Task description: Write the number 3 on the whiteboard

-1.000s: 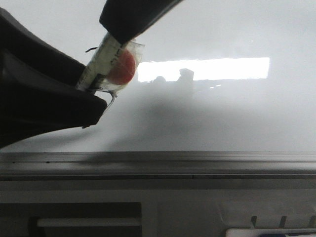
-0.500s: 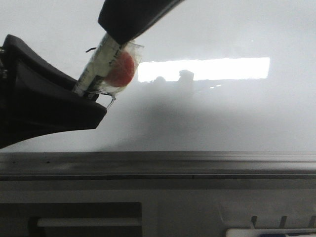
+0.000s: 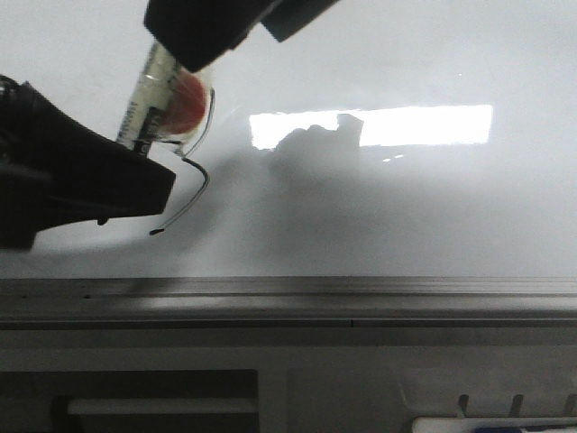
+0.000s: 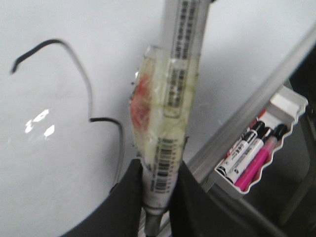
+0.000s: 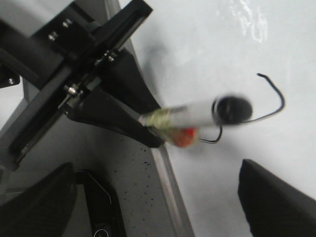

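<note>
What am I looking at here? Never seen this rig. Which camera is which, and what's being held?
It is a two-armed robot; each arm ends in a two-finger gripper. One picture comes from a camera facing forward over the work surface, and the other two from cameras on the left and right wrists.

The surface is a glossy pale grey-white whiteboard with a grey metal frame. The left gripper is shut on a grey-white marker with barcode labels and clear tape. Beside it runs a thin black marker line, the number 3.

The right gripper is open and holds nothing; its camera looks at the marker from the other side. A pale tray off the board's edge holds black and pink markers.
</note>
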Controlling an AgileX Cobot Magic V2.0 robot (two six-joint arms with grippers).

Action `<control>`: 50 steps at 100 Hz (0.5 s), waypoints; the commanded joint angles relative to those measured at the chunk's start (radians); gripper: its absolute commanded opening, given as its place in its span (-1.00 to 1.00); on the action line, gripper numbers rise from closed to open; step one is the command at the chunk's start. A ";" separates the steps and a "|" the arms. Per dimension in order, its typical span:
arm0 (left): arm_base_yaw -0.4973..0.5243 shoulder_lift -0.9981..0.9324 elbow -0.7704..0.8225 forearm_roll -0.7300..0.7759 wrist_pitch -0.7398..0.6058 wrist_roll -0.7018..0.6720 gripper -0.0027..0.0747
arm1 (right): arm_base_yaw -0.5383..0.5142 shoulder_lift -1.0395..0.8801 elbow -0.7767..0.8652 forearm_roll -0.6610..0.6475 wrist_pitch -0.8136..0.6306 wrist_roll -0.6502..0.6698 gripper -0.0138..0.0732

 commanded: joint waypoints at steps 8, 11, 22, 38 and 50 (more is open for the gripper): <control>0.065 -0.010 -0.031 -0.320 -0.060 -0.012 -0.99 | -0.023 -0.054 -0.036 0.024 -0.055 -0.012 0.71; 0.080 -0.010 -0.031 -0.349 -0.058 -0.012 -0.99 | -0.023 -0.056 -0.036 0.024 -0.055 -0.012 0.70; 0.119 -0.010 -0.031 -0.389 -0.017 -0.012 -0.99 | -0.023 -0.058 -0.036 0.024 -0.053 -0.012 0.69; 0.171 -0.010 -0.031 -0.416 0.078 -0.012 -0.99 | -0.023 -0.058 -0.036 0.027 -0.046 -0.012 0.69; 0.187 -0.010 -0.031 -0.416 0.104 -0.012 -0.99 | -0.023 -0.058 -0.036 0.029 -0.046 -0.012 0.69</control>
